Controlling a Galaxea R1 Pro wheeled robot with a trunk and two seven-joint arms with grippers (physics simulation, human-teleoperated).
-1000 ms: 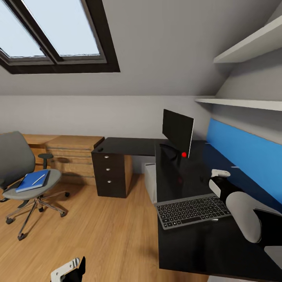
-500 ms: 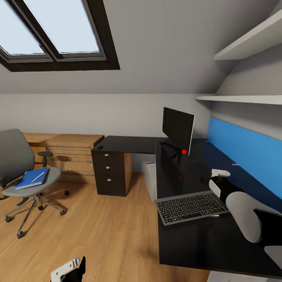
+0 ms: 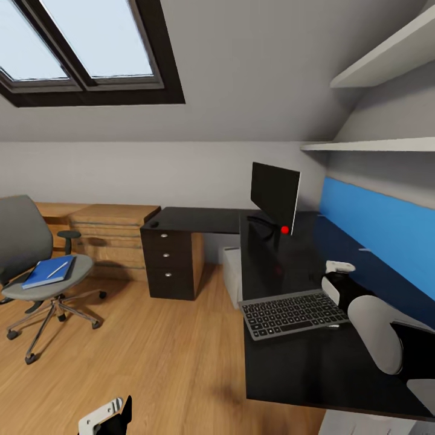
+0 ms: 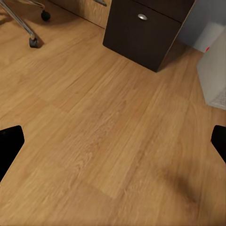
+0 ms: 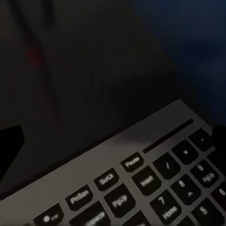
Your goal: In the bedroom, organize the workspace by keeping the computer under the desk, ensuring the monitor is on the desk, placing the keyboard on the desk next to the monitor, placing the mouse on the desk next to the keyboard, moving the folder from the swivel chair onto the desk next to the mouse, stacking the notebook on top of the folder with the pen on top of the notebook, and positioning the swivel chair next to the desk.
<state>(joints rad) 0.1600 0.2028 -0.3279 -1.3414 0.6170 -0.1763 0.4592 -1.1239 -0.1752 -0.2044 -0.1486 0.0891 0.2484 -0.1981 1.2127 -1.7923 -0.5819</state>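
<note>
The black L-shaped desk (image 3: 302, 368) carries the monitor (image 3: 275, 194) near its corner. The keyboard (image 3: 293, 313) lies near the desk's front edge, and the small dark mouse (image 3: 154, 224) sits on the far left wing. The light grey computer (image 3: 231, 273) stands under the desk. On the swivel chair (image 3: 21, 238) lies the blue folder (image 3: 43, 273) with the pen (image 3: 58, 269) on it. My right arm (image 3: 365, 314) reaches to the keyboard's right end; the right gripper (image 5: 113, 141) hovers open over the keyboard (image 5: 141, 188). My left gripper (image 3: 107, 415) hangs open over the floor.
A black drawer unit (image 3: 169, 266) holds up the desk's left wing, with low wooden dressers (image 3: 115, 232) beyond it. A blue wall panel (image 3: 386, 241) and white shelves (image 3: 374, 145) run along the right. Wood floor (image 4: 108, 127) lies between chair and desk.
The whole picture has shifted slightly, so the camera has moved. The keyboard, monitor, chair and folder keep their places, and both grippers look unchanged.
</note>
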